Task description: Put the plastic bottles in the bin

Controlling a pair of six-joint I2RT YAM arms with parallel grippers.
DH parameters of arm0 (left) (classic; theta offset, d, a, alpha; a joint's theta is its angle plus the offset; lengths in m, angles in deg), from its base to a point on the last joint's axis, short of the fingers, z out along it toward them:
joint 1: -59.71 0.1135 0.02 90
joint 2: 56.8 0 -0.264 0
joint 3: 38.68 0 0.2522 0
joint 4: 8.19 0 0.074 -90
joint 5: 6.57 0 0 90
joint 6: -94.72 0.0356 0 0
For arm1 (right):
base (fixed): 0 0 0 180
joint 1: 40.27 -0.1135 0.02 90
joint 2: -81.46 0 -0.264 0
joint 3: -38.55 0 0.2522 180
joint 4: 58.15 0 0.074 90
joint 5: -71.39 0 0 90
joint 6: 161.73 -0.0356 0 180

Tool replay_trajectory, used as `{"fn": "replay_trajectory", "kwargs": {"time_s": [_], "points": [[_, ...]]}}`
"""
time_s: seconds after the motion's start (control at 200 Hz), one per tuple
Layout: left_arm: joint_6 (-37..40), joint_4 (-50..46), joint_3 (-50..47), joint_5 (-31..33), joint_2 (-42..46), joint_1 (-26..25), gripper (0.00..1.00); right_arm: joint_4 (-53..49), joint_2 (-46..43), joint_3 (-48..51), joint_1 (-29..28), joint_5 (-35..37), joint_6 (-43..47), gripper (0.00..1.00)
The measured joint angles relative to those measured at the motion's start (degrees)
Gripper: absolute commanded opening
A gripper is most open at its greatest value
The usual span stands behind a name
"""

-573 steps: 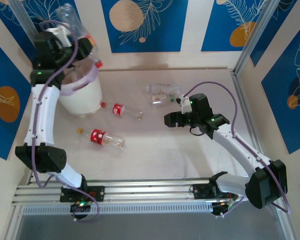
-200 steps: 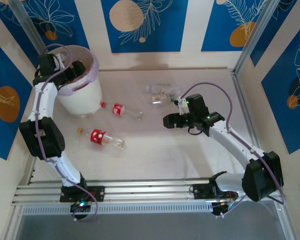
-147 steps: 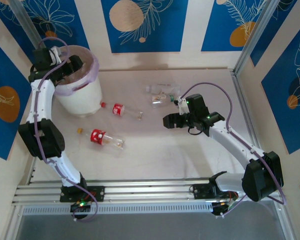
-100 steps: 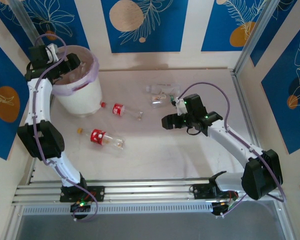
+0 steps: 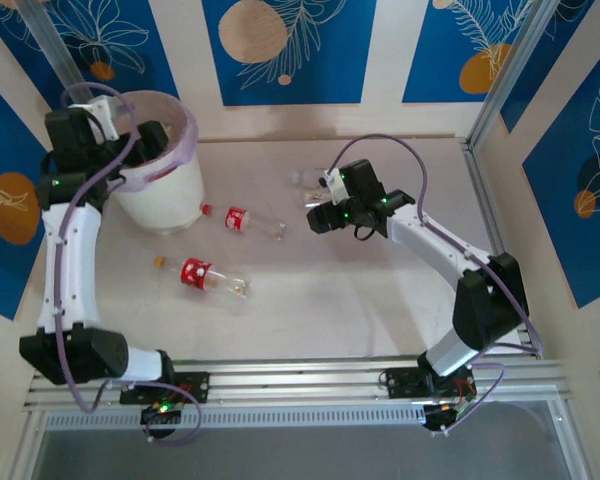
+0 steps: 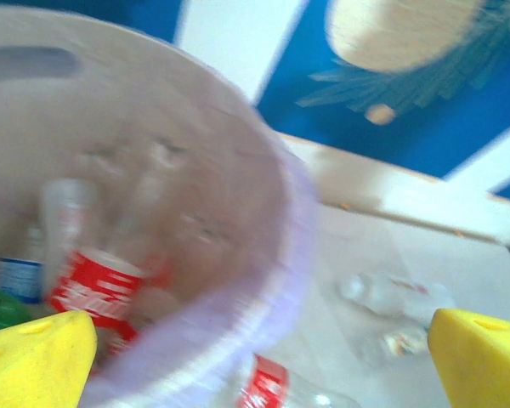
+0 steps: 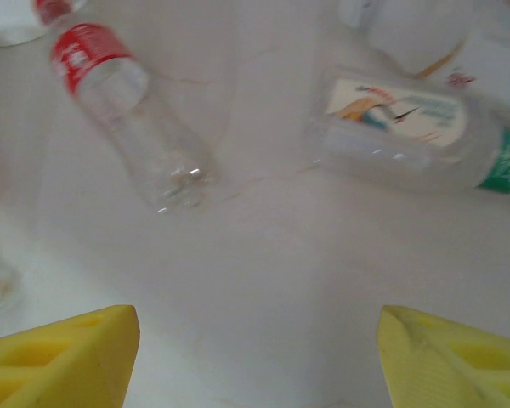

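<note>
The bin (image 5: 165, 185), white with a pale purple liner, stands at the back left; several plastic bottles (image 6: 93, 289) lie inside it, red-labelled, blue-labelled and green. My left gripper (image 5: 145, 140) hangs over the bin's left rim (image 6: 280, 272), open (image 6: 259, 365) and holding nothing. Two red-labelled bottles (image 5: 238, 218) (image 5: 202, 275) lie on the table. My right gripper (image 5: 325, 218) hovers open (image 7: 259, 357) over bare table, just short of a clear bottle (image 7: 416, 132) with a picture label and a red-labelled bottle (image 7: 123, 102).
Another clear bottle (image 7: 425, 34) lies behind the picture-labelled one, near the back wall (image 5: 330, 120). A metal rail (image 5: 300, 385) runs along the near edge, and a metal post (image 5: 500, 90) stands at the back right.
My left gripper held a bottle over the bin earlier; it is now open and drawn back to the left rim. My right arm has swung up and left toward the clear bottles.
</note>
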Motion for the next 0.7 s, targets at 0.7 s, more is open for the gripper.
{"fn": "replay_trajectory", "kwargs": {"time_s": [0.7], "points": [[-9.7, 1.7, -32.1, 1.6, 13.5, -18.7, 1.0, -0.8, 24.8, -20.9, -8.5, -6.5, 15.8, 0.78]]}}
